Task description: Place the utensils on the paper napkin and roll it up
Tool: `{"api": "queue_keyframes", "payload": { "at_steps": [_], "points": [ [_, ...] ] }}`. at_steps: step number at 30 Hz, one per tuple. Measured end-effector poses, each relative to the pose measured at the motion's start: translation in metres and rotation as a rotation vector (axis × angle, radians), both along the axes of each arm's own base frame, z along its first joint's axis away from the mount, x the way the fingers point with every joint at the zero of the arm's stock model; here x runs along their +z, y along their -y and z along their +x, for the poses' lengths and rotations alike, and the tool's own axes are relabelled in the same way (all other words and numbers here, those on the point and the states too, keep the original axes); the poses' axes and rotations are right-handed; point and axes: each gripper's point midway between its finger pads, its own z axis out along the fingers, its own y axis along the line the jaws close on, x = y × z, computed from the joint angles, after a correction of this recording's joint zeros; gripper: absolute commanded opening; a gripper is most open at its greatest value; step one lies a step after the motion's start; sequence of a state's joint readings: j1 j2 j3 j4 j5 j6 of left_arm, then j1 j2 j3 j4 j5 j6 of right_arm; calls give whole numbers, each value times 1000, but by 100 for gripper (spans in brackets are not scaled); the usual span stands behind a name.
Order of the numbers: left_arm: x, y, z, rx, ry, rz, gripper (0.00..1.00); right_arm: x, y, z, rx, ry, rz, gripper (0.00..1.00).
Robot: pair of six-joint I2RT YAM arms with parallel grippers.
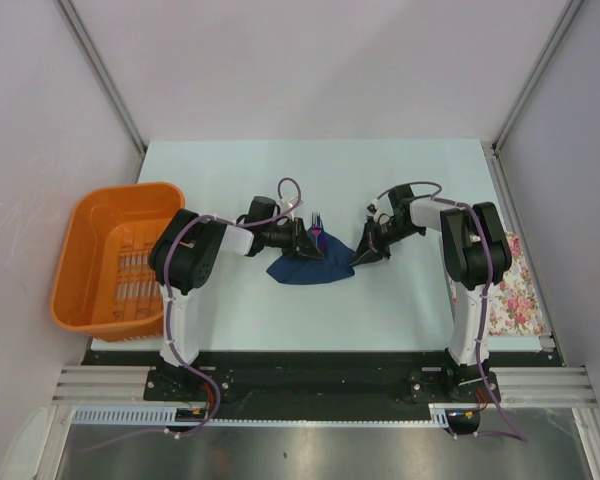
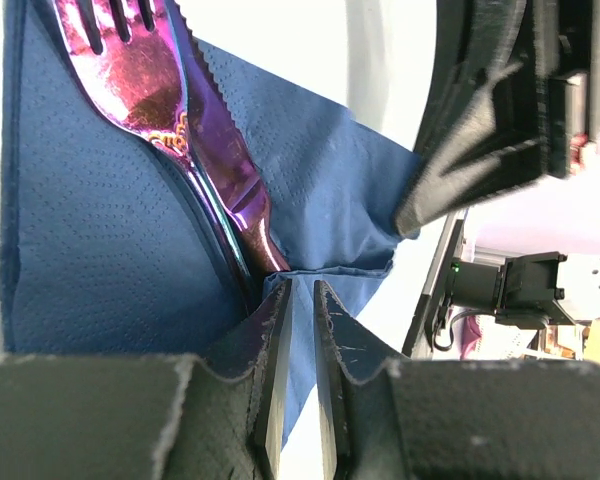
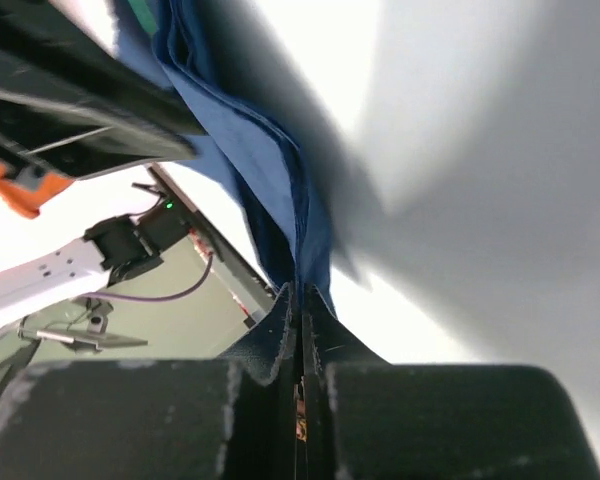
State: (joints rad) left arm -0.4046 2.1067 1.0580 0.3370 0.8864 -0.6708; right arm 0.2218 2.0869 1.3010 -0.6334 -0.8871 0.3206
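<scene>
The right pincer clenches the paper napkin cradling the utensils; left pincer's hold is unclear.

Right pincer closely faces left pincer; orange basket walls leftward.

There are two purple utensils, one fork and one knife; one navy paper napkin; one orange basket; one floral cloth; one left gripper and one right gripper.

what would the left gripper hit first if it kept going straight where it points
The left gripper has its tips at a raised fold of the paper napkin, so that comes first; the utensils lie just beyond, depth unclear.
</scene>
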Motion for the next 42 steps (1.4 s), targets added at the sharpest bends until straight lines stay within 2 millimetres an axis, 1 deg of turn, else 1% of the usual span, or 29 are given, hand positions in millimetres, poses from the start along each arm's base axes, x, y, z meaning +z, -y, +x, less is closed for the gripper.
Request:
{"api": "queue_keyframes", "payload": {
  "at_steps": [8,14,20,25,28,29,32,35,38,40,42],
  "points": [
    [-1,-1,0,-6,8,6,20,24,-39,2,62,42,100,0],
    [-1,-1,0,-8,12,7,20,33,-58,-1,82,44,130,0],
    [-1,-2,0,-8,11,8,20,36,-73,-1,103,59,142,0],
    [0,-3,-1,-6,1,13,23,31,-79,-2,109,50,137,0],
    [2,-4,-1,1,-1,19,27,28,-80,-3,107,44,131,0],
    [4,-4,-1,3,0,21,30,27,-81,-3,107,43,130,0],
    [15,-7,3,15,18,14,33,27,-82,-1,106,48,131,0],
    [29,-15,11,37,45,7,36,25,-84,0,105,49,131,0],
    [40,-27,16,59,74,12,36,25,-86,0,104,47,131,0],
    [42,-33,17,69,77,16,35,26,-87,1,102,51,131,0],
    [39,-40,16,82,63,25,35,27,-89,3,101,57,131,0]
  ]
}}
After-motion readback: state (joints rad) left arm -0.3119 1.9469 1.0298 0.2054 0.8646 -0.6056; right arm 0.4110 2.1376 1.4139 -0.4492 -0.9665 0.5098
